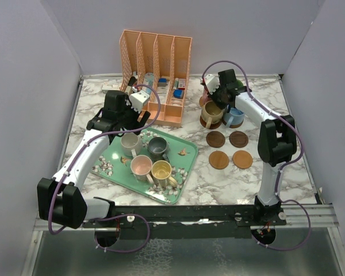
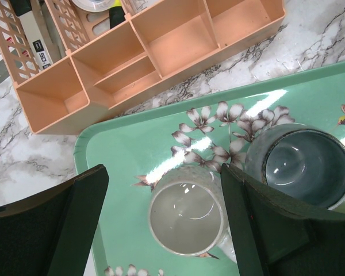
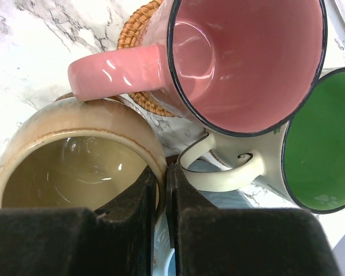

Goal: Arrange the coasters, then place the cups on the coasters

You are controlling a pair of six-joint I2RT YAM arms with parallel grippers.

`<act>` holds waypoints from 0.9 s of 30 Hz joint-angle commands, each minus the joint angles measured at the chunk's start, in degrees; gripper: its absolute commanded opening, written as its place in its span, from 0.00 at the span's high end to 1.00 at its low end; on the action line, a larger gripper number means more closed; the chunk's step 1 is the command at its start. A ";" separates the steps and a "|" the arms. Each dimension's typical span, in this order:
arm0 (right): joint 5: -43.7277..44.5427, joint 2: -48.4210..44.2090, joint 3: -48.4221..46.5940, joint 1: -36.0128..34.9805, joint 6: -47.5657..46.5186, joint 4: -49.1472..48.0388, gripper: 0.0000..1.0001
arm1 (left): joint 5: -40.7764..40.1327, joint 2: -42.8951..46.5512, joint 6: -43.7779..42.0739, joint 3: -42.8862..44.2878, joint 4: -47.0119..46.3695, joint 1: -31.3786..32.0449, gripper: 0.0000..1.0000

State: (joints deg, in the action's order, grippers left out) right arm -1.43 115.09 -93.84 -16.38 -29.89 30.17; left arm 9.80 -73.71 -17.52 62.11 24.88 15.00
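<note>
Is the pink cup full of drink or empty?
Empty. The right wrist view looks straight into the pink cup, and you see only its bare, shiny pink inside, with no drink.

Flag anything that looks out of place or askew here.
At the far right, four cups are jammed together. The pink cup seems to sit off-centre on its woven coaster, with its handle against the tan cup and the green-lined cup close beside. Four brown coasters nearby lie bare in a neat square. Nothing looks spilled or broken.
</note>
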 commanded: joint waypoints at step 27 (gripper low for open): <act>-0.78 2.17 -3.72 0.81 -2.56 0.58 0.99 | 0.37 1.33 -0.49 -0.80 -1.58 -0.59 0.17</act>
State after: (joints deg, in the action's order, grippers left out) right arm -1.80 116.64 -94.78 -16.29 -31.86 31.66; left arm 9.80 -73.71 -17.52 62.08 24.88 14.94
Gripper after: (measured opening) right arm 0.101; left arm 0.826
